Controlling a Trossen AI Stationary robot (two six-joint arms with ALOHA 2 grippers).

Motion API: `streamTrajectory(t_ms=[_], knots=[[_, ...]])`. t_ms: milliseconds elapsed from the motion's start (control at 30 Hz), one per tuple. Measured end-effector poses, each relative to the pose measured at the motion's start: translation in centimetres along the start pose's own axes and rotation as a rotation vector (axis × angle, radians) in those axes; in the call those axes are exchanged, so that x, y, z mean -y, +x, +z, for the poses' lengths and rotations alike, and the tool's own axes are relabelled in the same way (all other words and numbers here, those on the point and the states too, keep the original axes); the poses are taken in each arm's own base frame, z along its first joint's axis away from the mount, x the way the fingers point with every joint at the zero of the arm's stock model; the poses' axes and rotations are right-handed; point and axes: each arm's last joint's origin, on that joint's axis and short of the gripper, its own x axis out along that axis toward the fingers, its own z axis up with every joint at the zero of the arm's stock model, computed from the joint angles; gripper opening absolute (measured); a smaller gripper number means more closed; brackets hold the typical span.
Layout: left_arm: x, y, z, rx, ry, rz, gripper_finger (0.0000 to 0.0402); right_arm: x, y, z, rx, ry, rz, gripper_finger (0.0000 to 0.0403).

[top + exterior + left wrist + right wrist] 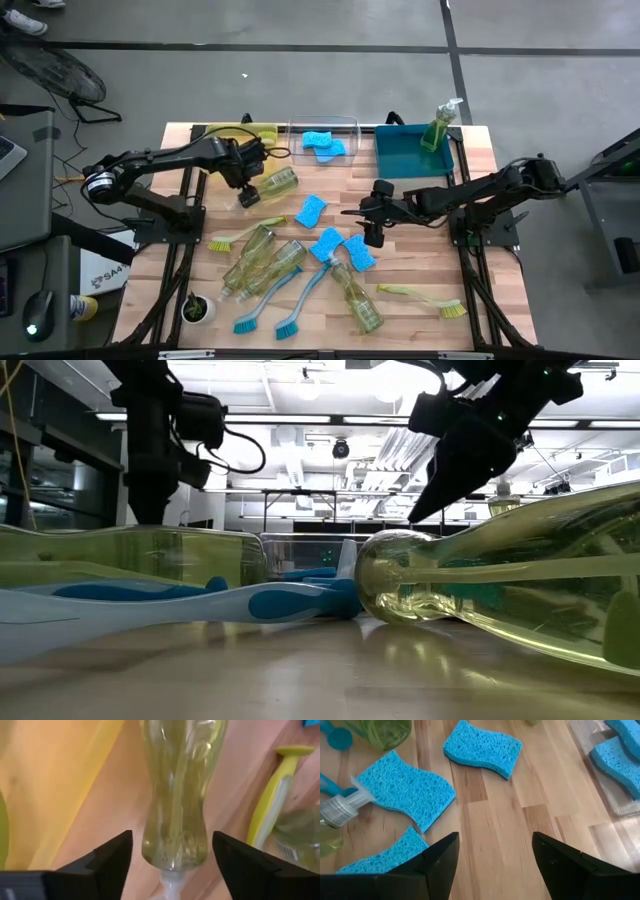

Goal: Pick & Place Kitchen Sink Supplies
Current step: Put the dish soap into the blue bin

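Near the yellow bin, the left gripper (pixel 246 183) stands open over the clear yellow-green soap bottle (pixel 272 185)
Bottle's long axis runs away between the released fingers; right gripper (pixel 374 222) also open, farther

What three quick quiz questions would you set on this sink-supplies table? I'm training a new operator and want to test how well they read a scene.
1. True or false: the teal bin already holds a soap bottle.
2. Which bin holds sponges: A) the yellow bin, B) the clear bin, C) the teal bin?
3. What lies between the left gripper's open fingers?

Key:
1. True; the pump-top bottle stands in its far right corner.
2. B; two blue sponges lie in the clear bin.
3. Another soap bottle, lying on the table beside the yellow bin, with a gap to each finger. The right gripper hangs open over bare wood near the loose sponges.
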Motion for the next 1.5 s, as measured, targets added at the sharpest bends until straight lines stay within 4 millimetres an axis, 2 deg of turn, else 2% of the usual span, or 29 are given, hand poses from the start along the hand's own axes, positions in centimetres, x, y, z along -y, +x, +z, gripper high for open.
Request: streamTrajectory(t_ms=[133,467,1267,1500], knots=[[0.0,0.4,0.2,-0.010,0.000,0.012,0.0300,0.0,0.0,0.1,0.006,0.001,0.001,0.0245],[0.0,1.7,0.6,-0.076,-0.005,0.008,0.0303,0.0,0.0,0.1,0.006,0.001,0.002,0.0245],[0.1,1.7,0.6,-0.080,-0.055,-0.019,0.0303,0.0,0.0,0.1,0.004,0.002,0.008,0.0245],[0.1,1.7,0.5,-0.088,-0.133,-0.011,0.0303,0.0,0.0,0.1,0.004,0.004,0.009,0.0245]])
